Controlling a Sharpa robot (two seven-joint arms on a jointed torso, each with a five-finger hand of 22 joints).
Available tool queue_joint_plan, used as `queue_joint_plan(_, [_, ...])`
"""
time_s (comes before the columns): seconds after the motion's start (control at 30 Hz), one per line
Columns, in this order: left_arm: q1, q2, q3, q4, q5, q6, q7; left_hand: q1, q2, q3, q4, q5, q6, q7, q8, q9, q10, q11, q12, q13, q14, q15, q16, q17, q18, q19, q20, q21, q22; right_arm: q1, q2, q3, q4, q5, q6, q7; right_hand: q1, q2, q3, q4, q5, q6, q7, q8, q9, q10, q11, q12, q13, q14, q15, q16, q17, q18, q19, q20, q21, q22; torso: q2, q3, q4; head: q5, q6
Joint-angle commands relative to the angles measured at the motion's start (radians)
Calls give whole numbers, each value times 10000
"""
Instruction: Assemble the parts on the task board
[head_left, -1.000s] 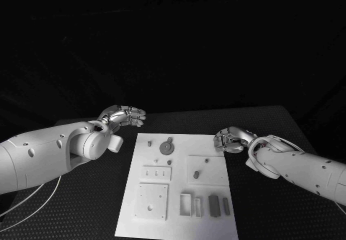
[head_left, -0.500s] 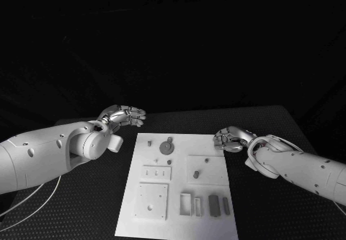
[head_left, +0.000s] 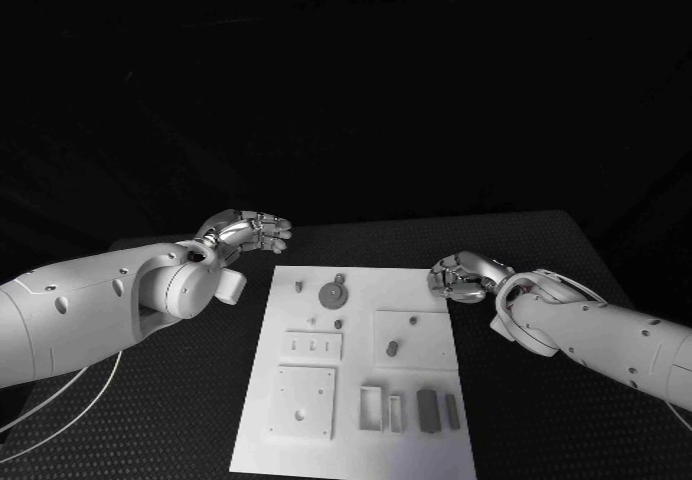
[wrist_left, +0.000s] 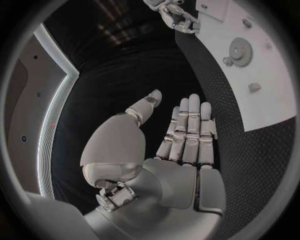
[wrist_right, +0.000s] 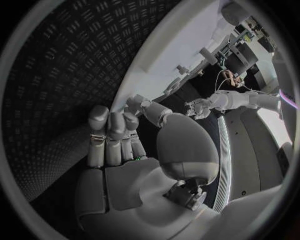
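1. Task board (head_left: 361, 440), the white plate, lies flat in the middle of the black desk (head_left: 548, 250), between the two arms; its near end carries slim grey bars (head_left: 428, 408) set side by side beside a square block (head_left: 306, 400).
2. Further up the board from those bars sit two more square plates, then a round grey gear (head_left: 333, 294) near the far end, with small pegs beside it. The parts are small and close-set, so I judge a wide many-fingered reach could knock a neighbour out of its seat.
3. Right hand (head_left: 462, 278) hangs just off the board's far right corner, fingers curled in on nothing that I can see. A sideways move from there could catch the board edge and shift the whole plate, since nothing visibly pins it down.
4. Left hand (head_left: 248, 232) is beyond the board's far left corner, apart from it; in its wrist view the fingers (wrist_left: 187, 130) lie straight side by side with the thumb apart, empty. Reaching for the gear from there means crossing the pegs, a likely snag.
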Motion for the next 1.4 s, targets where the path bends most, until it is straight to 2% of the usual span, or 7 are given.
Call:
queue_joint_plan(0.03, [5,8,6,21,-24,137,100,-83,23,-31,7,-36,-13,-8,-40,15,-48,30,-54,-8,-17,62,-43,17,93,-54,15,8,12,-12,17,-1,20,-50,-117,-49,-24,107,10,-76,-56,1723,-92,61,31,-36,-105,43,-14,21,-70,48,-14,598,85,-13,55,76,-1,0,-2,-16,-11])
queue_joint_plan(0.37, [5,-1,6,30,-31,149,90,-79,23,-30,4,-36,-14,-8,-42,18,-49,30,-56,-7,-17,62,-44,19,94,-55,15,8,13,-25,15,-1,192,-53,-306,-46,-88,119,10,-208,-57,1864,-159,233,171,89,-165,99,24,73,-121,46,-14,598,137,-24,66,65,0,3,5,-20,-33])
queue_joint_plan(0.67, [5,14,6,34,-165,243,37,-91,40,-36,14,-38,15,-16,-31,32,7,10,-30,10,-15,63,-47,25,90,-57,17,9,14,-28,-28,0,459,-35,-902,-405,-189,31,56,-256,-57,1980,-243,455,401,280,-242,252,198,107,-189,32,-15,598,185,-26,57,42,-8,-3,5,-12,-35])
queue_joint_plan(1.03, [7,43,11,83,-923,779,-343,-480,105,-159,276,-44,587,-286,178,173,781,-356,338,241,111,2,13,114,86,-21,-31,37,21,-7,-126,45,962,-159,-1036,-873,-368,-84,52,-229,-56,2097,-346,661,611,758,-337,595,568,195,-272,37,-22,598,289,-43,80,23,-18,-17,0,5,22])
queue_joint_plan(1.2, [9,94,14,201,-1491,1029,-793,-885,114,-275,533,-65,896,-407,235,202,1101,-508,474,365,201,-51,95,183,73,18,-77,49,11,195,-95,87,1380,-771,-800,-1542,-454,-108,47,-197,-57,2135,-374,725,675,863,-363,660,654,221,-294,29,-29,598,316,-45,83,15,-24,-20,-8,40,81])
queue_joint_plan(1.27, [9,159,15,263,-1640,877,-996,-1114,82,-349,677,-85,1022,-457,254,210,1250,-579,540,426,270,-90,164,227,72,54,-106,64,9,297,-57,88,1562,-999,-669,-1835,-469,-124,50,-195,-57,2144,-382,739,690,882,-369,669,670,227,-299,27,-31,598,320,-44,82,13,-32,-22,-16,51,107])
queue_joint_plan(1.4, [11,334,14,319,-1819,786,-1382,-1336,-91,-452,782,-122,1028,-458,208,197,1325,-617,569,476,316,-131,247,286,79,111,-148,91,12,471,74,88,1910,-1290,-517,-2244,-481,-151,60,-195,-56,2152,-391,754,707,862,-378,644,651,235,-305,23,-34,598,326,-45,82,10,-37,-30,-11,65,152])
